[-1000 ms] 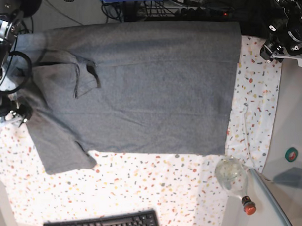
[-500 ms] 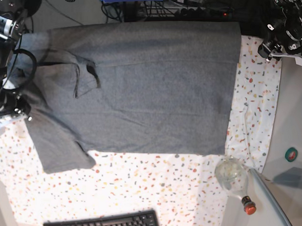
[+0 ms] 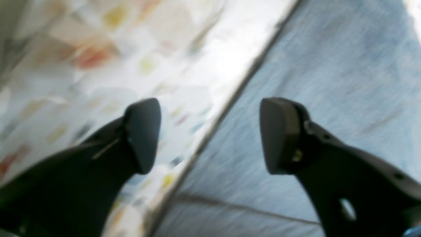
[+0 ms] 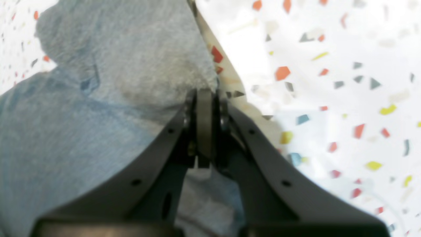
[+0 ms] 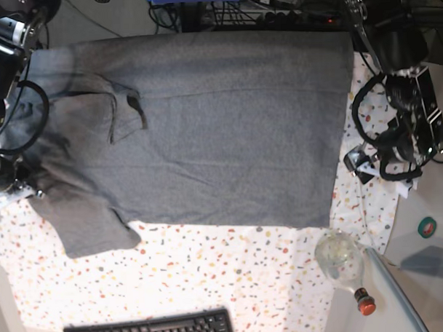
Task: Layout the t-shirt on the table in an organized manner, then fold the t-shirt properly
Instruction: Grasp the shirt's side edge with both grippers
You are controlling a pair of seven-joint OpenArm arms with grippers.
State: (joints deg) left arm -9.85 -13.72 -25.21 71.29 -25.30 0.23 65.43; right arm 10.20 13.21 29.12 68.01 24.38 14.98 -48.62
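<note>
Looking overhead, we see the heather-grey cotton t-shirt (image 5: 205, 123) spread across the white flecked table (image 5: 232, 275), our right gripper (image 4: 204, 98) clamped on its sleeve in the wrist view, left gripper (image 3: 210, 135) gaping above the hem.

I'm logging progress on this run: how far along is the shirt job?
Done: the t-shirt lies spread over the table, body mostly flat. In hand: the right gripper is shut on the edge of the shirt by the near sleeve, and the left gripper hangs open over the hem. Left: one sleeve lies bunched over the body, and no fold has been made yet.
</note>
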